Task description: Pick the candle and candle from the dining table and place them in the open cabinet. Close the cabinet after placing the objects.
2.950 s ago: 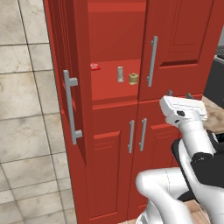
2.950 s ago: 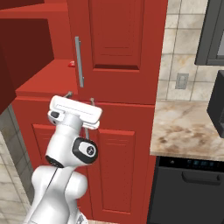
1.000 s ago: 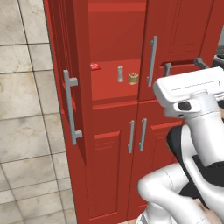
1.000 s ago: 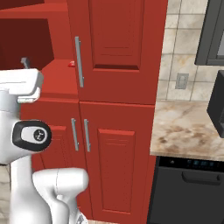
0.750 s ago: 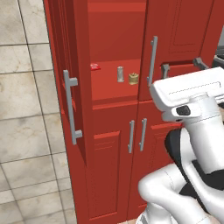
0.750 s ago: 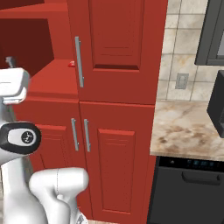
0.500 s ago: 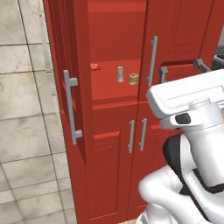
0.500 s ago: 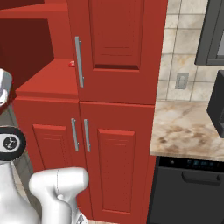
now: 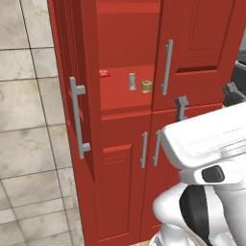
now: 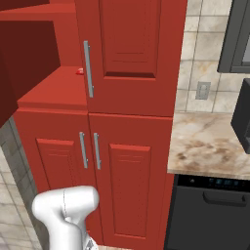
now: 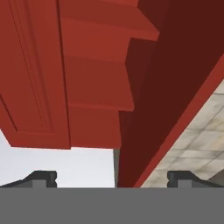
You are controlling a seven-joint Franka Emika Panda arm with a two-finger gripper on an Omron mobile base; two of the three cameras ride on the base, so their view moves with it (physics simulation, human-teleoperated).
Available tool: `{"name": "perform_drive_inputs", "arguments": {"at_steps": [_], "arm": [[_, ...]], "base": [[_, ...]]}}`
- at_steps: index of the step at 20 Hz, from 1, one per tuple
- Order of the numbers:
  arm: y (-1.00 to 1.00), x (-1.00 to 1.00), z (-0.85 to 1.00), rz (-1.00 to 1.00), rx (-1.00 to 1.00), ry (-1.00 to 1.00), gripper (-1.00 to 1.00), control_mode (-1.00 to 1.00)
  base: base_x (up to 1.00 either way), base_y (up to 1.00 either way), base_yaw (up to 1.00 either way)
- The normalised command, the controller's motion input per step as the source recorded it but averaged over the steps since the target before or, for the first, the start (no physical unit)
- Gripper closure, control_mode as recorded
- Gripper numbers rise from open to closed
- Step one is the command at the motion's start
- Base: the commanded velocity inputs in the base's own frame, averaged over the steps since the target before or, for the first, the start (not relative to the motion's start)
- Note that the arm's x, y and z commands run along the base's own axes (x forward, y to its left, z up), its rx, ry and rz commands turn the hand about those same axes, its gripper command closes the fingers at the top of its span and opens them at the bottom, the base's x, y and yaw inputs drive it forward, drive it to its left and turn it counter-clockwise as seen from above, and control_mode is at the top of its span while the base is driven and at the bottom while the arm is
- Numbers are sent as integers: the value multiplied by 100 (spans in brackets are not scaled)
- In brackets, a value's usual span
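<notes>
Two candles stand on the red inner shelf of the open cabinet [image 9: 126, 38]: the slim grey candle [image 9: 132, 81] upright and the squat golden-tan candle [image 9: 146, 86] just right of it. The cabinet's left door [image 9: 65, 72] stands swung out, edge-on, with its long silver handle [image 9: 78, 117]. My gripper [image 9: 205, 97] is open and holds nothing, its dark fingers [image 9: 181, 103] raised in front of the closed right door, right of and slightly below the candles. In the hand view the gripper [image 11: 112, 177] looks up along red cabinet panels, with nothing between its tips.
A small flat red item [image 9: 104, 73] lies on the shelf left of the candles. Lower red doors [image 9: 125, 182] sit under the shelf. A tiled wall [image 9: 24, 96] is on the left. A marble counter [image 10: 210, 146] over a black appliance [image 10: 215, 215] lies to the right.
My hand has swung up and toward the left base camera, leaving the right base view at its left edge. The candles and the cabinet door have not moved.
</notes>
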Motion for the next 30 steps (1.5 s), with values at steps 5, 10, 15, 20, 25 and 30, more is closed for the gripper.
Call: {"name": "perform_drive_inputs", "arguments": {"at_steps": [5, 10, 15, 20, 25, 30], "arm": [[32, -73, -21, 0, 0, 0, -100, -100], [39, -35, -19, 3, -1, 0, -100, -100], [38, -4, -21, 4, -1, 0, -100, -100], [33, 5, -36, 0, -7, 4, -100, -100], [37, 20, -37, 0, -13, 2, -100, -100], [34, 26, -32, 0, -13, 1, -100, -100]], "base": [[0, 0, 0], [0, 0, 0], [0, 0, 0], [0, 0, 0], [0, 0, 0], [0, 0, 0]]}}
